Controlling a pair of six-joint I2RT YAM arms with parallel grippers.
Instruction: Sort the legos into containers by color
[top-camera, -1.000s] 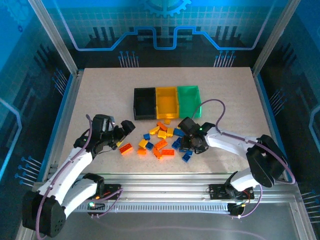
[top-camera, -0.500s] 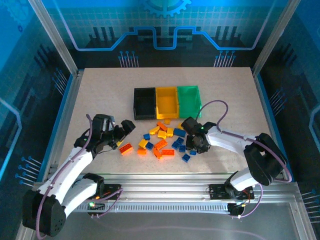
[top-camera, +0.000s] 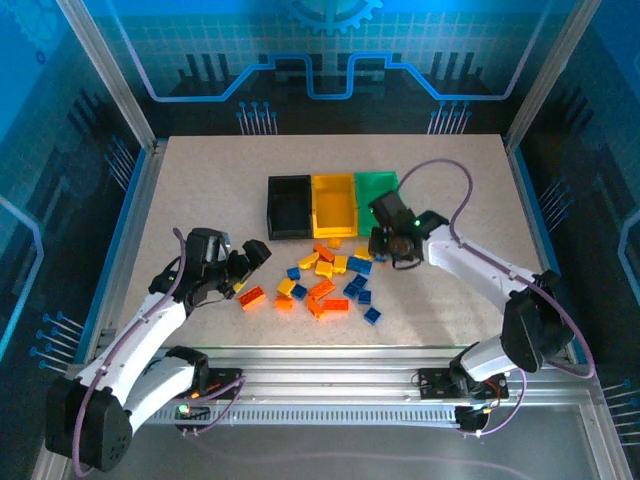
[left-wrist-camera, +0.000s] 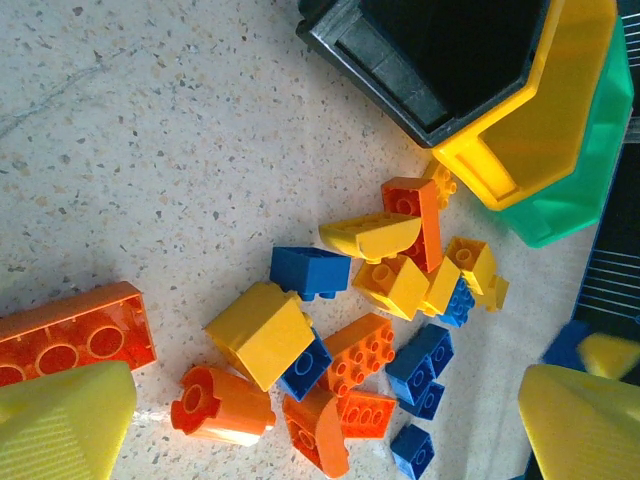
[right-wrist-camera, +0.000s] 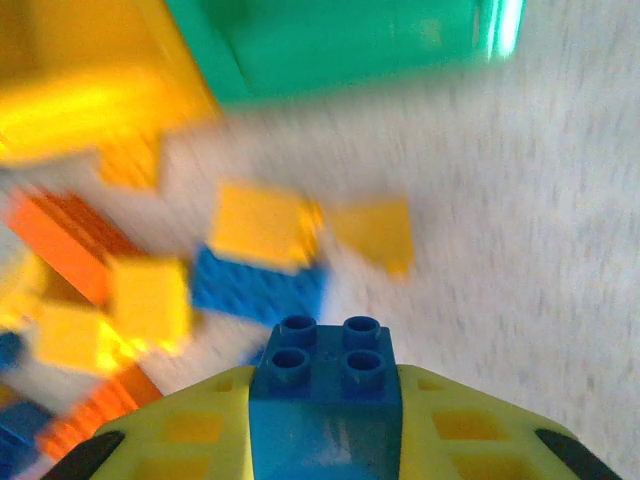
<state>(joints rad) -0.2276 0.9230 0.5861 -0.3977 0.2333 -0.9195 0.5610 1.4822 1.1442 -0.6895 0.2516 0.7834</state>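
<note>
The legos (top-camera: 325, 275) lie in a loose pile of yellow, orange and blue bricks just in front of the containers: a black bin (top-camera: 290, 205), a yellow bin (top-camera: 334, 203) and a green bin (top-camera: 378, 195) joined in a row. My right gripper (top-camera: 386, 247) hangs above the pile's right edge, close to the green bin's front. In the right wrist view it (right-wrist-camera: 325, 400) is shut on a blue four-stud brick (right-wrist-camera: 325, 375), with the green bin (right-wrist-camera: 340, 45) ahead. My left gripper (top-camera: 243, 268) stands open at the pile's left; its yellow fingers (left-wrist-camera: 60, 420) hang above the table.
A long orange brick (left-wrist-camera: 70, 335) lies apart from the pile beside my left finger, seen from above as the orange brick (top-camera: 252, 297). The black bin (left-wrist-camera: 440, 50) looks empty inside. Bare tabletop (top-camera: 200, 180) surrounds the bins, bounded by metal frame rails (top-camera: 135, 210).
My right gripper closed on a blue brick at the pile's right side, lifted it and moved away from me toward the green bin. The left arm has stayed still.
</note>
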